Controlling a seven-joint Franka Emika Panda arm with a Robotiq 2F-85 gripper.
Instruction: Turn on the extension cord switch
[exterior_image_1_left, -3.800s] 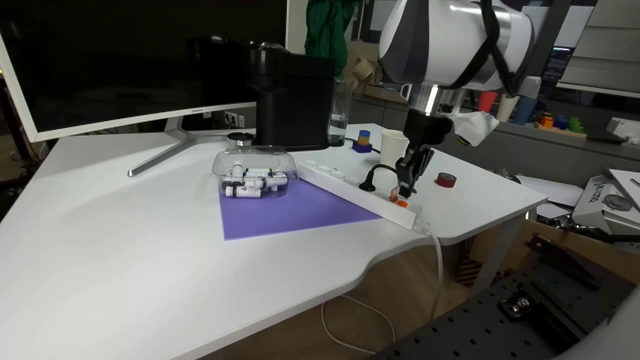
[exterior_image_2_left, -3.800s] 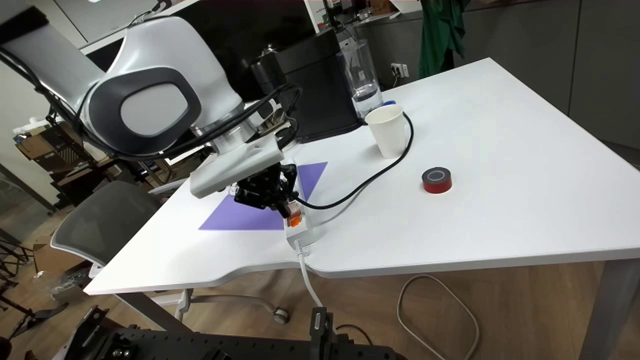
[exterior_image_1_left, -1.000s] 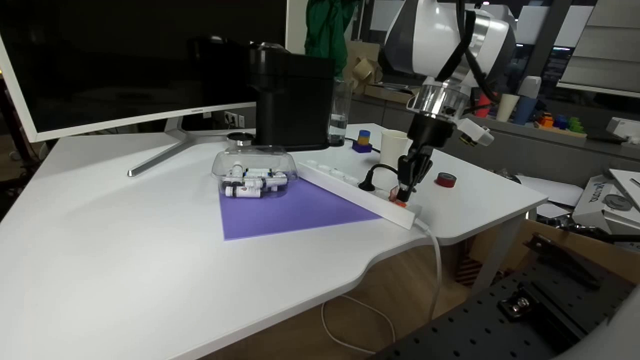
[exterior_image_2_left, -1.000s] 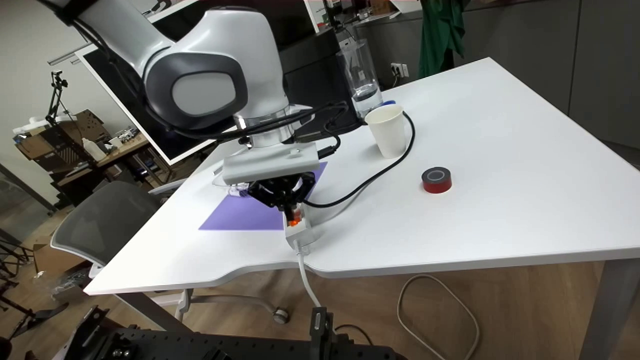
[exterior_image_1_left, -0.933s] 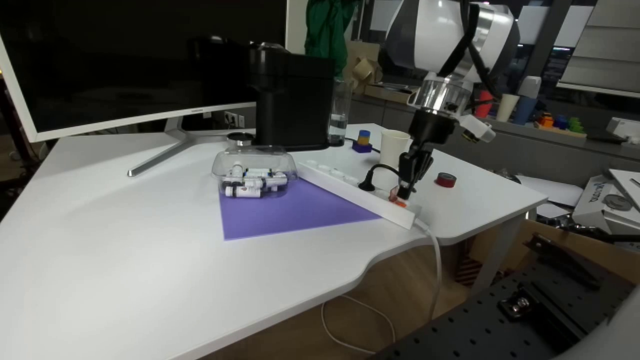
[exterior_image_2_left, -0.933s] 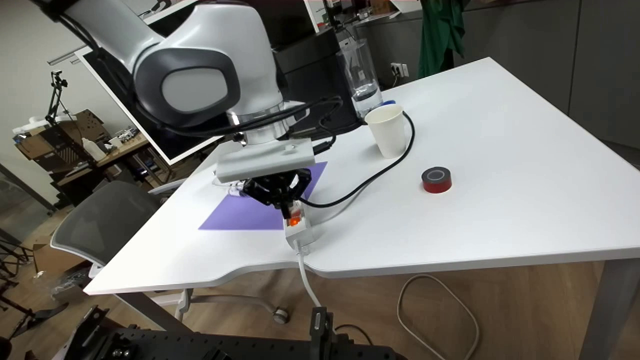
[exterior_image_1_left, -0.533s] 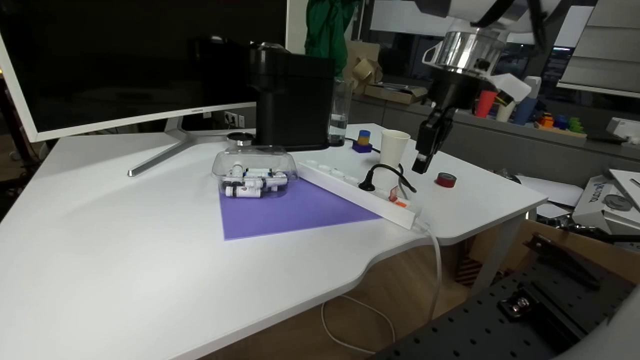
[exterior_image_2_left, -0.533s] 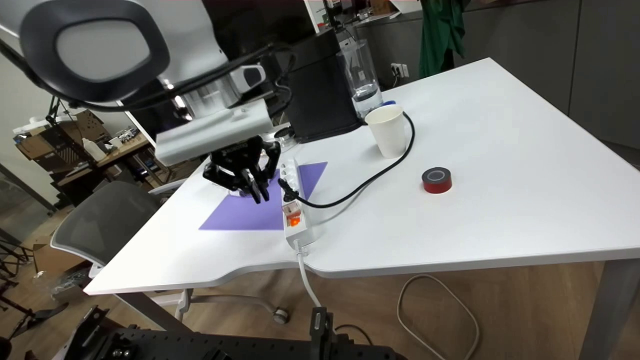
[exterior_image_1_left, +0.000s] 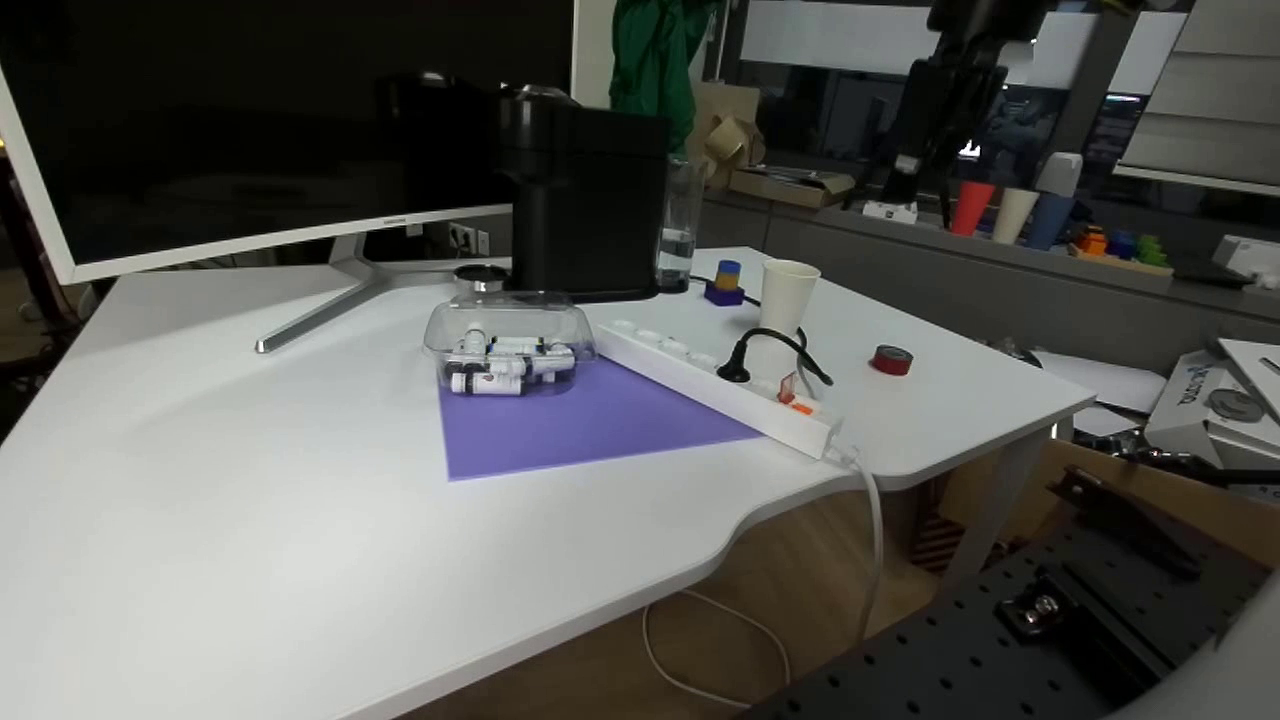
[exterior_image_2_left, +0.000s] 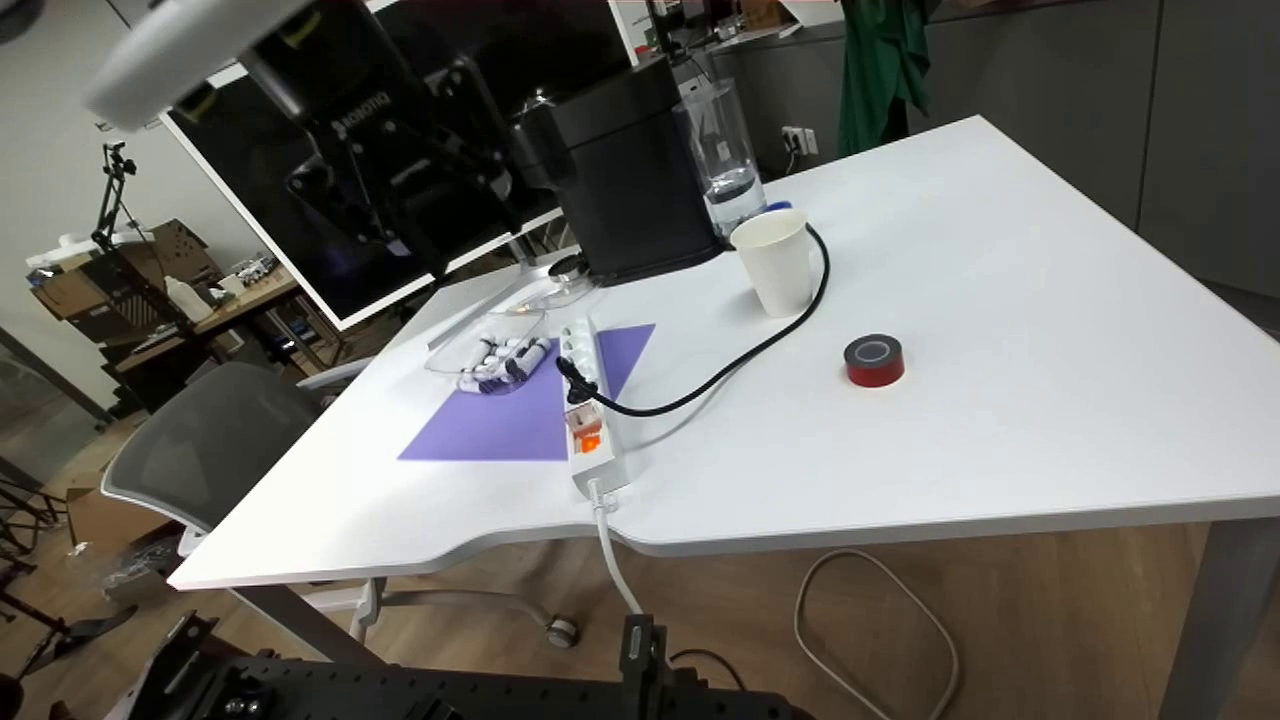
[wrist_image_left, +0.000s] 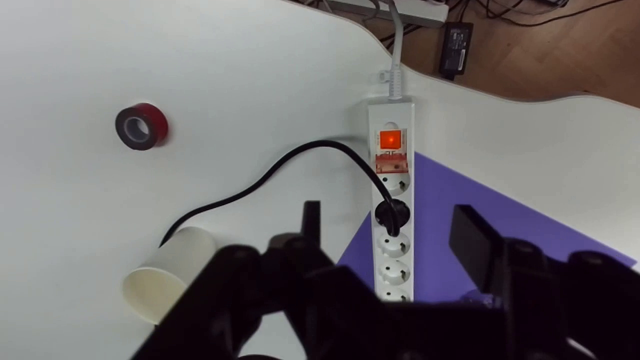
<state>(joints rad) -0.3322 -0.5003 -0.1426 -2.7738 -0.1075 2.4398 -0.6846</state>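
One orange-red switch (wrist_image_left: 390, 139) shows a bright spot in the wrist view, near one end of the white extension cord (exterior_image_1_left: 712, 388), which lies on the desk (exterior_image_1_left: 280, 500), partly across the purple sheet (exterior_image_1_left: 560, 430). Clear red flap (wrist_image_left: 391, 163) stands open, on the side toward the black plug (wrist_image_left: 392, 214). Your gripper (wrist_image_left: 387, 215) has its fingers (wrist_image_left: 467, 245) spread wide with nothing held; in both exterior views it hangs high, well apart from the switch. Step, as I judge it: the pressing looks done, since the spot reads as a lit lamp, and you are at the closing check. Can't tell from these angles which way the switch is tilted. Next move calls for patience rather than contact: confirm the glow, then end at a safe height without touching anything. Should that spot prove a mere reflection, you would need to bring the fingers together, line them up over the switch and push straight down. Mind the black cable (wrist_image_left: 325, 143) on that approach; a snag could drag the extension cord or upset the paper cup (exterior_image_2_left: 775, 265) beside the cable. Brushing the flap might also drop it across the switch.
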